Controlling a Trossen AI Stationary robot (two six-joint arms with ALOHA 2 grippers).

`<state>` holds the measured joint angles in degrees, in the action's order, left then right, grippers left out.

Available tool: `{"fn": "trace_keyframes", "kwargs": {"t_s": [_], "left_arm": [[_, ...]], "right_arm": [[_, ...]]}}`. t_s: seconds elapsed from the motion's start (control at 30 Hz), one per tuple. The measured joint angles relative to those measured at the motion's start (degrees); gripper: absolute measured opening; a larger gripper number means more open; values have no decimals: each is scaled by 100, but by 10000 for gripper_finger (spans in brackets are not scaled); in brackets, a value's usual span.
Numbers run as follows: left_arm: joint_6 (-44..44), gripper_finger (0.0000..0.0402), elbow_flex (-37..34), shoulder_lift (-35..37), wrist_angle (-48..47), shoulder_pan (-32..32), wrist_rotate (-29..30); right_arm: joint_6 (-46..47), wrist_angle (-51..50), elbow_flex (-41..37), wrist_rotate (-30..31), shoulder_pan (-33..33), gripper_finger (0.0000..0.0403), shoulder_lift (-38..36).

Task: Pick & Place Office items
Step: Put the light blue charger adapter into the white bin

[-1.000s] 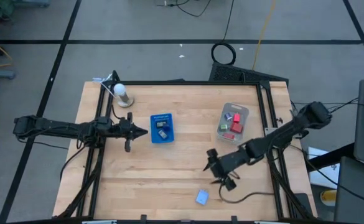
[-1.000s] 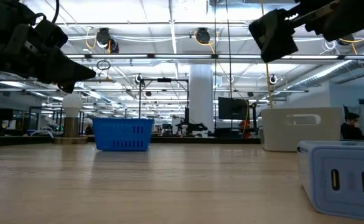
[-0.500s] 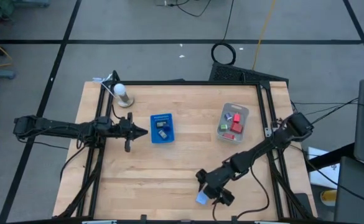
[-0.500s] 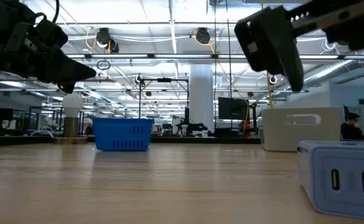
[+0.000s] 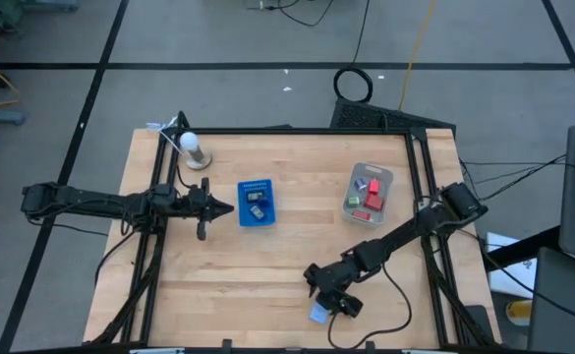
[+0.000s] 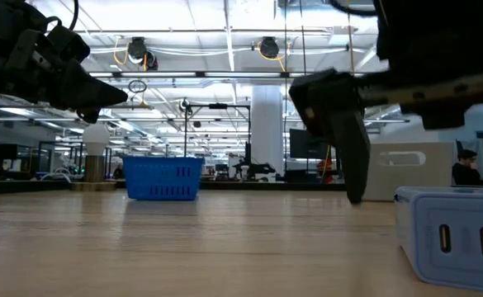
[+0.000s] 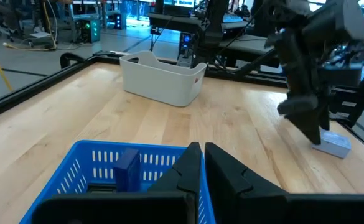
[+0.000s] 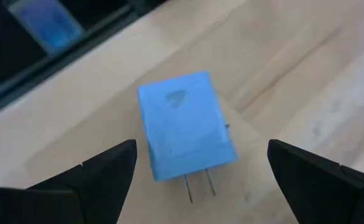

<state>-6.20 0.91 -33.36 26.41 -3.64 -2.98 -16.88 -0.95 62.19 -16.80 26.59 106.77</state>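
A light blue plug adapter [image 5: 318, 314] lies flat on the table near its front edge, its two prongs [image 8: 197, 186] sticking out level. It also shows in the low view [image 6: 452, 238]. My right gripper [image 5: 326, 298] hangs just above it, pointing down. It is open, with one finger [image 8: 101, 169] on each side of the adapter [image 8: 185, 127], both apart from it. My left gripper [image 5: 224, 207] is shut and empty, held above the table just left of the blue tray [image 5: 257, 202]. The tray holds a few small pieces.
A translucent grey bin [image 5: 368, 190] with red, green and other small pieces stands at the back right. A white ball on a stand [image 5: 191, 147] is at the back left. Bare wood lies between the tray and the adapter.
My right gripper has swung toward the table's near edge and a little left, and has come down until it stands over the light blue adapter. Its fingers have stayed open. The adapter has not moved.
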Motion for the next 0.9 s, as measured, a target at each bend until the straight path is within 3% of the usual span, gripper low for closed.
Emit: {"fn": "trace_keyframes", "kwargs": {"t_s": [0.37, 0.6, 0.8, 0.9], "left_arm": [[38, 12, 0, 2, -2, 0, 2], [118, 2, 0, 1, -7, 0, 4], [118, 23, 0, 0, -9, 0, 5], [120, 27, 0, 0, -9, 0, 7]], "right_arm": [[-270, 417, 0, -302, -5, 348, 258], [-510, 378, 0, -580, -28, 275, 257], [-500, 173, 0, -573, -31, 205, 253], [-459, 93, 0, -376, -30, 204, 245]]}}
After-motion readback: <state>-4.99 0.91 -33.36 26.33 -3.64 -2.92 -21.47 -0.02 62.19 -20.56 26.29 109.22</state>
